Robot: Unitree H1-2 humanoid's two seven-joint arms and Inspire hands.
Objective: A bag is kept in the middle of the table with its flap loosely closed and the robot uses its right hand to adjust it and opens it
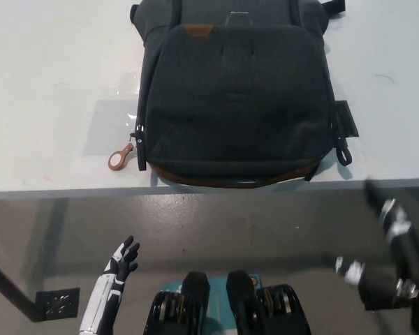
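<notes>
A dark grey bag [234, 98] lies flat in the middle of the white table [49, 105], its flap [237, 105] closed over the front and a brown leather patch [197, 31] near the top. A brown ring pull [120, 159] hangs off its left side. My black right hand [394, 223] is at the lower right, below the table's front edge and apart from the bag; it is blurred. My white left hand [119, 272] rests low at the lower left, fingers spread, holding nothing.
The table's front edge [195, 190] runs across the picture just below the bag. Grey floor lies beneath, with a dark table leg and a small floor plate [57, 303] at the lower left. A black strap loop [343, 150] sticks out on the bag's right.
</notes>
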